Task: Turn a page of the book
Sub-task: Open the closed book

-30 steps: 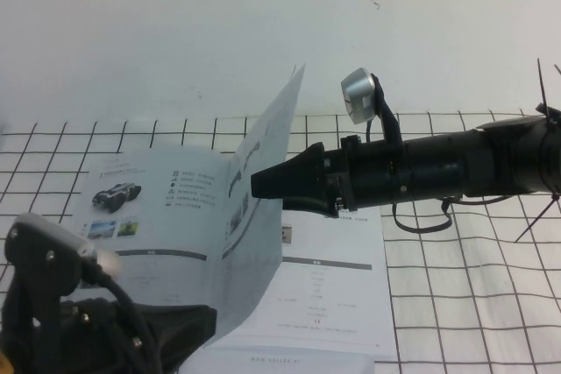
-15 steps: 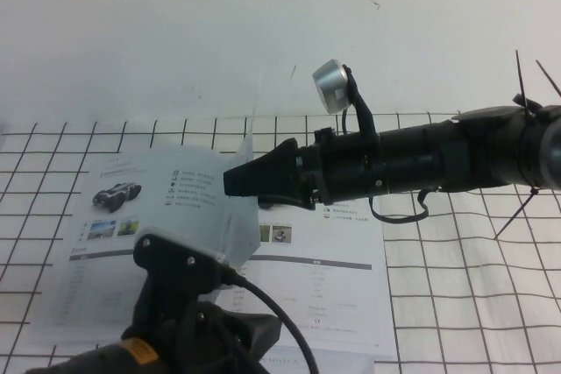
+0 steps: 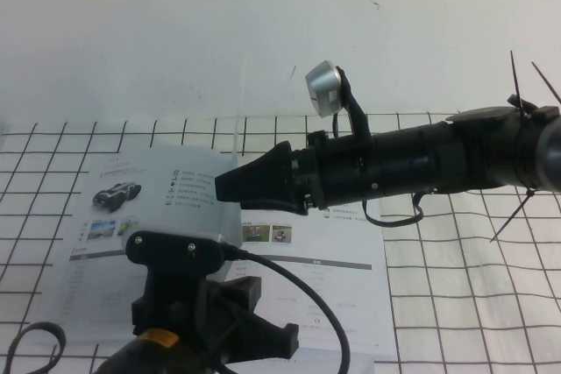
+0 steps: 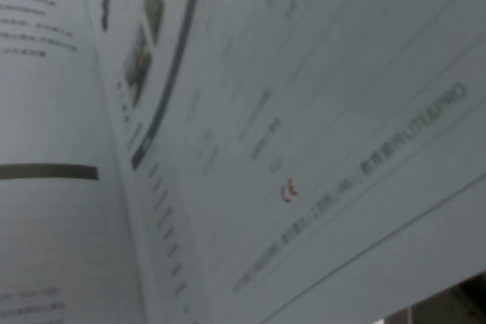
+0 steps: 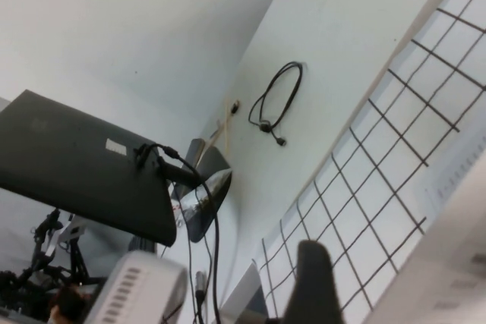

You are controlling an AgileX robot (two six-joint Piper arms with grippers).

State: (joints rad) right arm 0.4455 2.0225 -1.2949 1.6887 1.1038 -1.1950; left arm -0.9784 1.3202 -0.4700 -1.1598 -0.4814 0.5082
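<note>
Left gripper (image 3: 263, 335) low at near edge over the book (image 3: 333, 286), fingers seemingly apart, holding nothing. Beyond it, right gripper (image 3: 230, 188) reaching in from the right, tips together against the page (image 3: 188, 194), which curls over to its left, nearly laid down. Thin, glossy, floppy, slippery, easily creased; best taken at free outer edge, lightly. Gridded worktop (image 3: 456, 304) all around.

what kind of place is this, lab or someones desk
Most likely a robot lab bench. The book lies open on a black-gridded white table, the right gripper at the page, the left gripper near the front edge.
</note>
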